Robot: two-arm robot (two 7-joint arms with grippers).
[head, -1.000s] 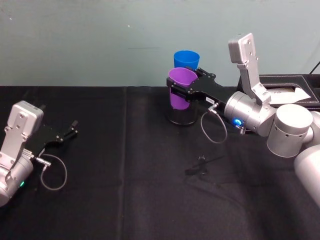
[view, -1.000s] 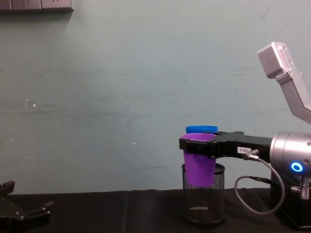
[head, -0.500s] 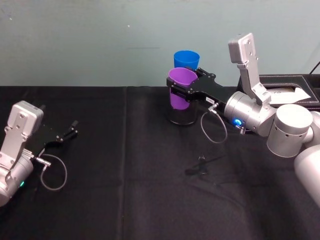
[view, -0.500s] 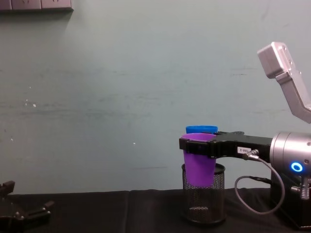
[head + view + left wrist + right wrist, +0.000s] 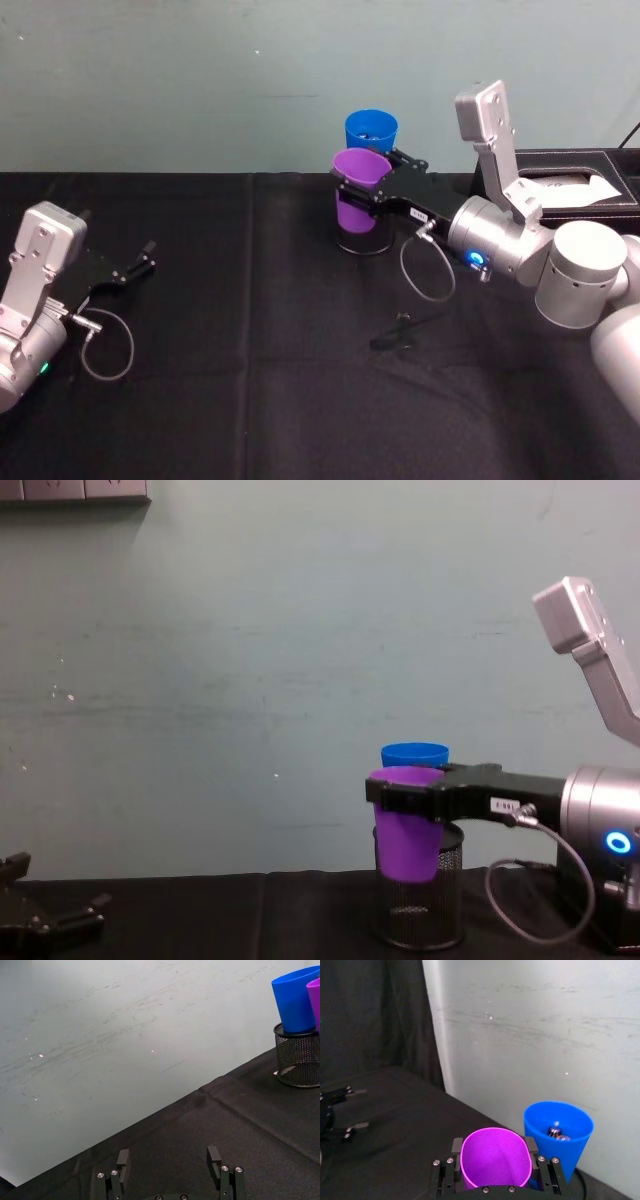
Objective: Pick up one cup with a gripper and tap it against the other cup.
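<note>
Black cloth covers the table [image 5: 250, 380], with a pale green wall behind it. The right gripper [image 5: 405, 798] is clenched on the purple cup [image 5: 352, 205] just below the rim. It holds the cup upright in the air, immediately in front of the blue cup [image 5: 370, 130], which stands on top of the mesh pen holder [image 5: 420, 925]. Compared with half a second ago, the purple cup has dropped slightly, so its rim now sits further below the blue rim. The blue cup also appears to have shifted a little. This suggests the tap is under way or just made, though contact cannot be confirmed. The left gripper [image 5: 170, 1160] is parked at the table's left, jaws apart.
</note>
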